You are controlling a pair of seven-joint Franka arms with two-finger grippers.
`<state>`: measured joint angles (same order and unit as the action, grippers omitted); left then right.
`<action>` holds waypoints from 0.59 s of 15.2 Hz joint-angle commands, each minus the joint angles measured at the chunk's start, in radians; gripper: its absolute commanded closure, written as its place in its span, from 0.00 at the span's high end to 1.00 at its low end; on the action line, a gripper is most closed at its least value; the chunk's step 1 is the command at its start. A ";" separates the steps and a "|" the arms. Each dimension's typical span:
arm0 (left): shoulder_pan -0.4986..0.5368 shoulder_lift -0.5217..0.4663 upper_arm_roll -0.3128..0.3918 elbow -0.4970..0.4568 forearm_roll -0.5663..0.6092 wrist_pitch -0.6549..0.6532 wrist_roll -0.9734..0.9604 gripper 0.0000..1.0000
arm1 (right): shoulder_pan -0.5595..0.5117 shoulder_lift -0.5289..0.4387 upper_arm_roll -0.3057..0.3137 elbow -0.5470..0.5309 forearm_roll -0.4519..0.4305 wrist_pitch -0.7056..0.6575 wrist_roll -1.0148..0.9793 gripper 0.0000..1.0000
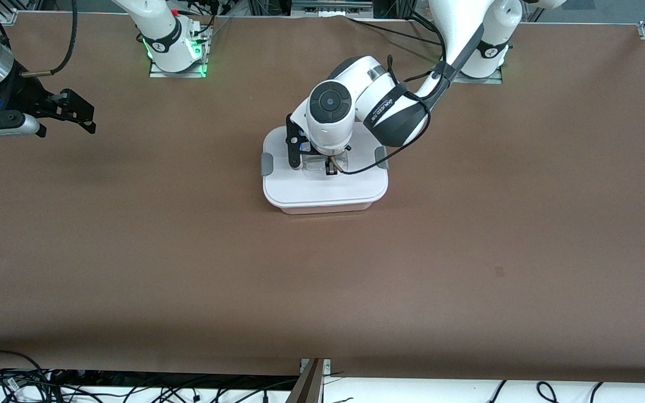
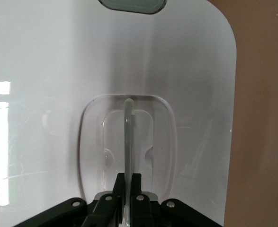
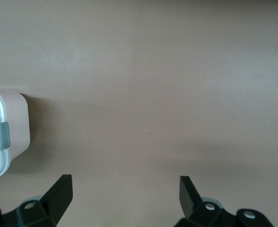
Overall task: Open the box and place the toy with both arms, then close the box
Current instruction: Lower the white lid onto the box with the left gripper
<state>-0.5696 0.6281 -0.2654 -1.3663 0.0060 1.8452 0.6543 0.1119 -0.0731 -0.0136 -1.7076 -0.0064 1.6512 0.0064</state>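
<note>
The box [image 1: 325, 190] sits mid-table with its flat white lid [image 1: 300, 187] on and grey clips [image 1: 266, 164] at both ends. My left gripper [image 1: 331, 167] is down on the lid's middle, shut on the clear handle [image 2: 129, 137], whose thin bar runs between the jaws in the left wrist view. My right gripper [image 1: 79, 115] is open and empty, up over bare table at the right arm's end. The right wrist view shows the box's end [image 3: 13, 127] with one grey clip [image 3: 0, 135]. The pink toy is out of view.
Brown table surface [image 1: 468, 252] lies all around the box. Cables and a bracket [image 1: 314, 375] run along the table edge nearest the front camera. The arm bases [image 1: 174, 53] stand along the edge farthest from the front camera.
</note>
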 commanded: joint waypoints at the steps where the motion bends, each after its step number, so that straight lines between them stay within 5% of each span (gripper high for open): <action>1: -0.007 -0.004 0.008 -0.034 0.005 -0.015 -0.019 0.00 | -0.005 -0.005 0.001 0.025 -0.015 -0.034 0.006 1.00; 5: -0.006 0.008 0.015 -0.030 0.005 0.029 -0.019 0.00 | -0.005 -0.005 0.007 0.026 -0.035 -0.034 -0.008 1.00; 6: -0.006 0.001 0.018 -0.028 0.006 0.028 -0.021 0.26 | -0.005 -0.005 0.007 0.026 -0.035 -0.034 -0.012 1.00; 7: -0.001 -0.011 0.018 -0.028 0.005 0.022 -0.019 0.99 | -0.005 -0.005 0.007 0.026 -0.035 -0.034 -0.012 1.00; 9: 0.002 -0.062 0.018 -0.031 0.005 -0.007 -0.018 1.00 | -0.005 -0.005 0.009 0.026 -0.034 -0.034 -0.012 1.00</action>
<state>-0.5687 0.6278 -0.2521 -1.3728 0.0060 1.8641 0.6476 0.1116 -0.0732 -0.0135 -1.6955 -0.0249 1.6373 0.0014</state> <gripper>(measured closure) 0.692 0.000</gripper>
